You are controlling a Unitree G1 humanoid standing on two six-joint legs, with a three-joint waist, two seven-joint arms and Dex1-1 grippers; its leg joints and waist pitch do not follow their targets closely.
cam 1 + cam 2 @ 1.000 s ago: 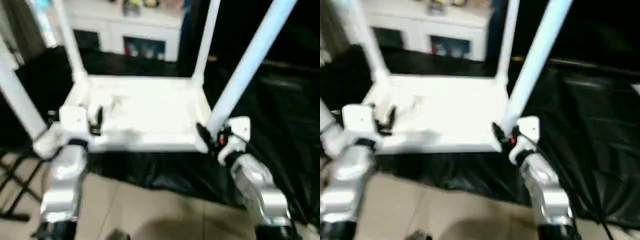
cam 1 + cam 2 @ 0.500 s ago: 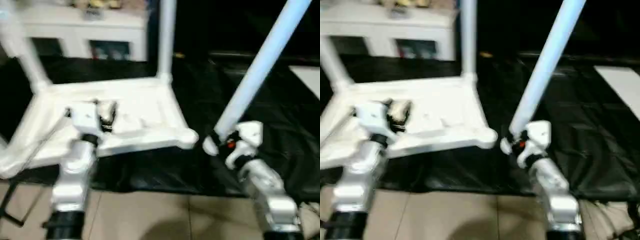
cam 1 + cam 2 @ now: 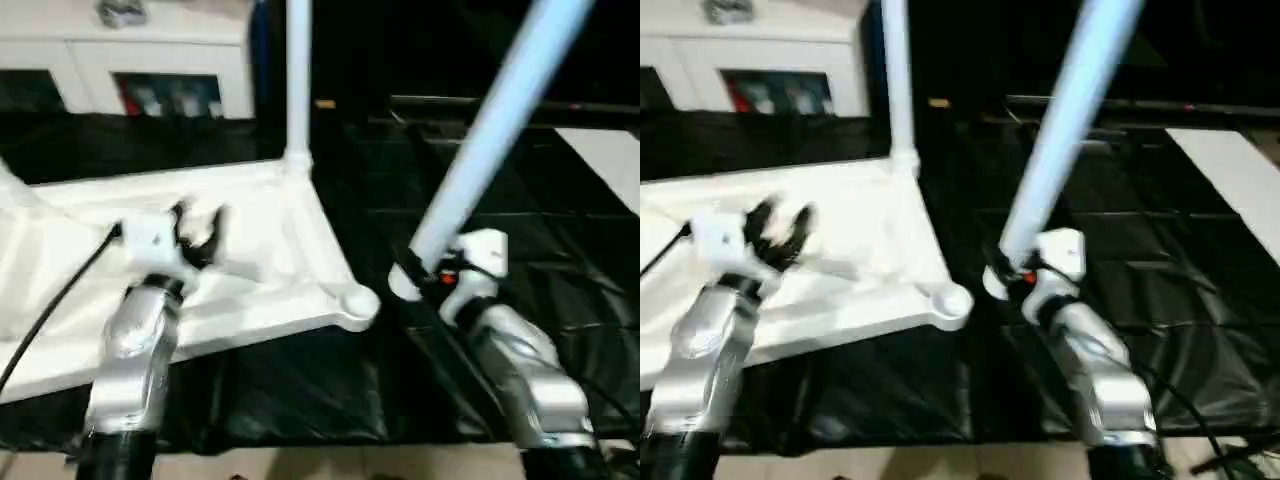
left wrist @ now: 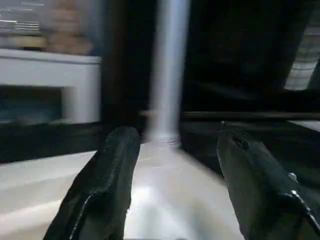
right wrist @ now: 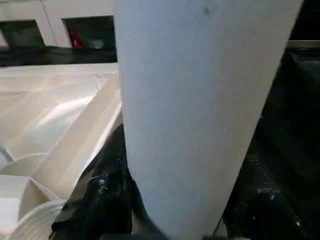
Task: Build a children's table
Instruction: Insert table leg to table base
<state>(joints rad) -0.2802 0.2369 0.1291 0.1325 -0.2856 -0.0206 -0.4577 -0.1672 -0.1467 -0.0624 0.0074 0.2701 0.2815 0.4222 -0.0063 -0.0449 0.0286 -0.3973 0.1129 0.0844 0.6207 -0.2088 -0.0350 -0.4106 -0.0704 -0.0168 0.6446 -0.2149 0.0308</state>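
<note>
On the black-covered work table [image 3: 520, 250] the white table top [image 3: 270, 265] lies upside down, its ribbed underside up. One leg [image 3: 298, 90] stands upright in the far corner socket. The near corner socket [image 3: 356, 303] is empty. The right gripper [image 3: 428, 272] is clamped on a loose leg [image 3: 490, 130], which leans just beside this socket, so I judge this leg is not yet seated. The left gripper [image 3: 198, 232] hovers spread over the top, holding nothing.

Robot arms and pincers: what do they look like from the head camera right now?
Both forearms are silver metal with black cuffs at the near end. Each wrist is a white block carrying two black fingers: left pincer, right pincer. A black cable trails from the left wrist; the right wrist shows a small red-orange mark.
</note>
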